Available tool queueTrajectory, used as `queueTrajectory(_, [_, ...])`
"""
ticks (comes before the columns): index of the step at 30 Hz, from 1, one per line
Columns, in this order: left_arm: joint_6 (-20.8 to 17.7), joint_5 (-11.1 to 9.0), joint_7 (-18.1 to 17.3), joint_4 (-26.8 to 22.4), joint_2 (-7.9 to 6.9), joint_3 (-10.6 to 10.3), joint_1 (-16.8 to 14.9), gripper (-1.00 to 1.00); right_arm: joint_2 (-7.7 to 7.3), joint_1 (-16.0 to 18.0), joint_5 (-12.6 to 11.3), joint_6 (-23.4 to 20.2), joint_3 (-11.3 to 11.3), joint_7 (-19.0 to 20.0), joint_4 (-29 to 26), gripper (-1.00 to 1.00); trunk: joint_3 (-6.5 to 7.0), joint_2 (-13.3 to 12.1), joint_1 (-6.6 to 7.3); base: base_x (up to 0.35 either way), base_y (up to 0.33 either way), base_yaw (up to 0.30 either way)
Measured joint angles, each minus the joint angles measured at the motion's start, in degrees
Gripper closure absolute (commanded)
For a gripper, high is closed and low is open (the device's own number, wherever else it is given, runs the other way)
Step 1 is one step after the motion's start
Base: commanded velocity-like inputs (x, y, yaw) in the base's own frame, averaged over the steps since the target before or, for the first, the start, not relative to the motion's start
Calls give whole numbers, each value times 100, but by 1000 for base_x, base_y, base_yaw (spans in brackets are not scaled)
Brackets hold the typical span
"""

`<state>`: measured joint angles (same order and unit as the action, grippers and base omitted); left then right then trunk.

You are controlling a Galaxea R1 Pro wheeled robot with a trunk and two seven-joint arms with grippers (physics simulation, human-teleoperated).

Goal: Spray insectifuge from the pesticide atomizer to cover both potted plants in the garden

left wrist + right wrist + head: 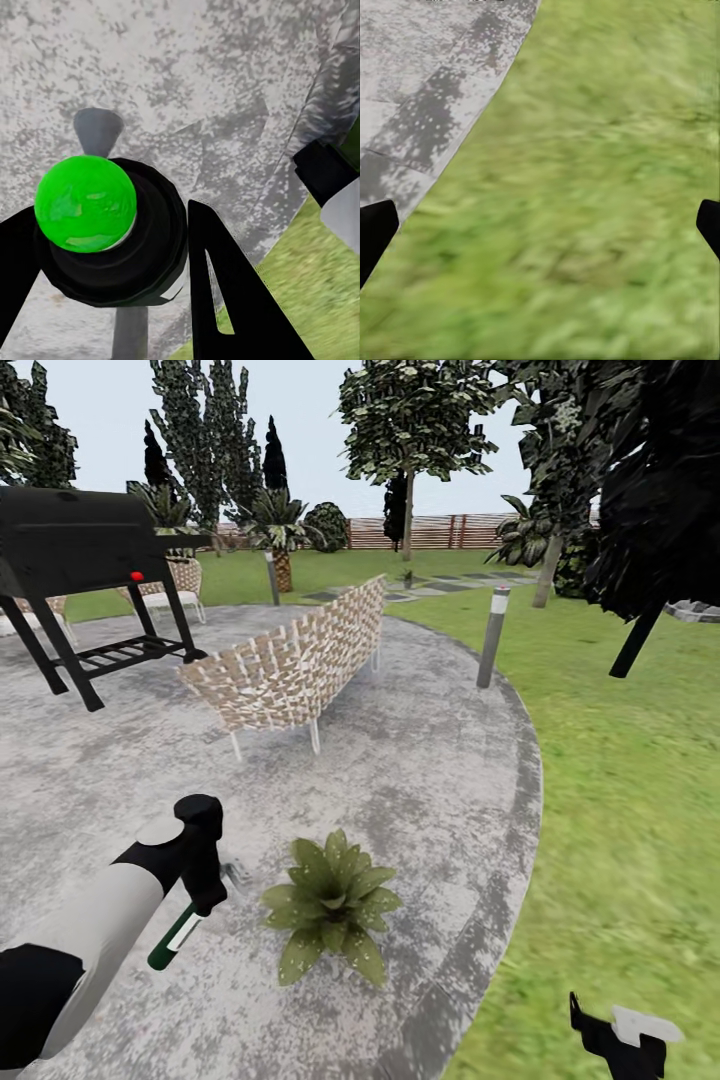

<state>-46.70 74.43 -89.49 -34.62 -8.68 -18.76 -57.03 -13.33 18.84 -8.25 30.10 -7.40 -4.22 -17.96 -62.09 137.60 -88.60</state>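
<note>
Pesticide atomizer, slender dark green body, white label, clamped in left tool (205, 895), just beside speckled green rosette potted plant (332, 905). Needs nozzle aimed over leaves, sweeping slowly. Right tool (540, 225) spread wide, empty.

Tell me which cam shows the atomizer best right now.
Head view: the pesticide atomizer shows full length, dark green body and white label, in the left pincer beside the potted plant. Left wrist sees it end-on between the fingers. Right wrist looks at lawn and patio edge.

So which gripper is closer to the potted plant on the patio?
Left. The left gripper, holding the sprayer, hangs just beside the potted plant. The right gripper is farther off, over the grass.
</note>
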Motion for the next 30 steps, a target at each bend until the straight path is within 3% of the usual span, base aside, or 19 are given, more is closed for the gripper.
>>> queueTrajectory(8, [0, -5, 0, 5, 45, -6, 6, 100, -2, -1, -2, 1, 0, -2, 0, -100, 0, 0, -1, 116, 124, -39])
queueTrajectory(24, [1, 6, 0, -92, 100, 7, -1, 100, -2, -2, 5, 1, 0, -2, -1, -100, 0, 0, -1, 1, 7, -233])
queueTrajectory(30, [9, 64, 0, -92, 550, -36, -530, 100, -2, 2, 6, 1, -1, -10, 8, -100, 1, 0, 0, 0, 0, -13])
